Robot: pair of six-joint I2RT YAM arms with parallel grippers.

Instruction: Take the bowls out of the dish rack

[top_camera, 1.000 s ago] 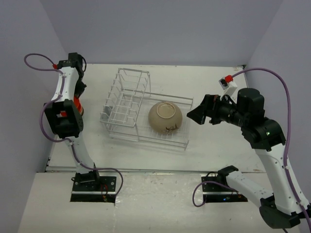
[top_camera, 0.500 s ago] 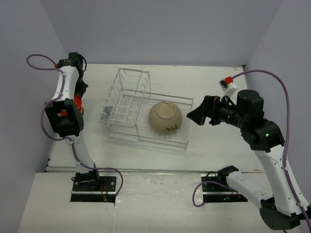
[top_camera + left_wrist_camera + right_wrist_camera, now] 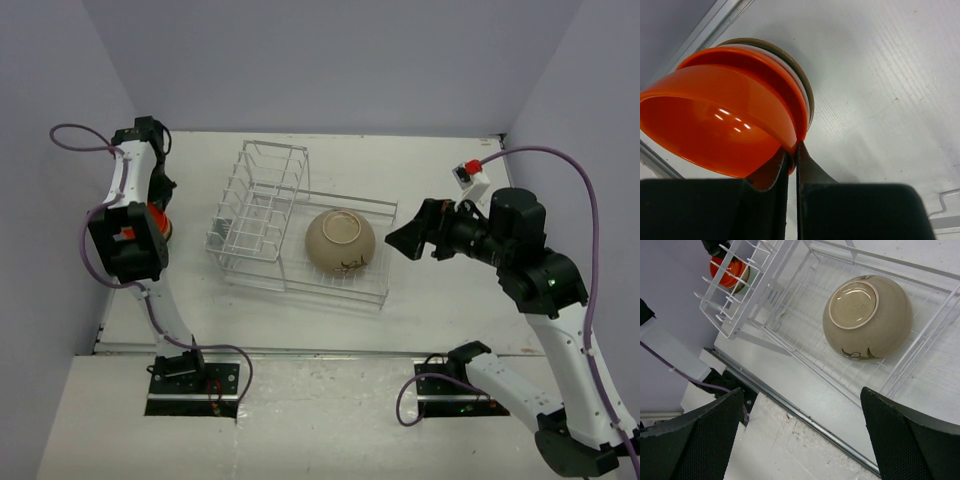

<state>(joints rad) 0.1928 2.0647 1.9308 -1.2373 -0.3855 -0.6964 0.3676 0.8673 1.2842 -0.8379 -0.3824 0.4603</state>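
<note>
My left gripper (image 3: 794,147) is shut on the rim of a small orange bowl (image 3: 725,130), which tilts over a stack at the table's left edge. The stack holds a second orange bowl (image 3: 757,61), a pale bowl rim (image 3: 801,90) and a tan-brown bowl rim (image 3: 771,44). In the top view the orange bowl (image 3: 157,216) shows beside the left arm. A larger tan bowl (image 3: 340,241) with dark markings lies upside down in the low basket of the dish rack (image 3: 250,215). My right gripper (image 3: 403,240) hovers open to the right of the rack, apart from the tan bowl (image 3: 867,315).
The rack's taller slotted section (image 3: 747,280) holds no bowls. A metal strip (image 3: 805,415) marks the table's near edge. The side walls stand close to both arms. The bowl stack (image 3: 729,271) sits left of the rack, by the left wall.
The left arm has shifted slightly toward the left wall with the orange bowl in its grip. The right arm has barely moved.
</note>
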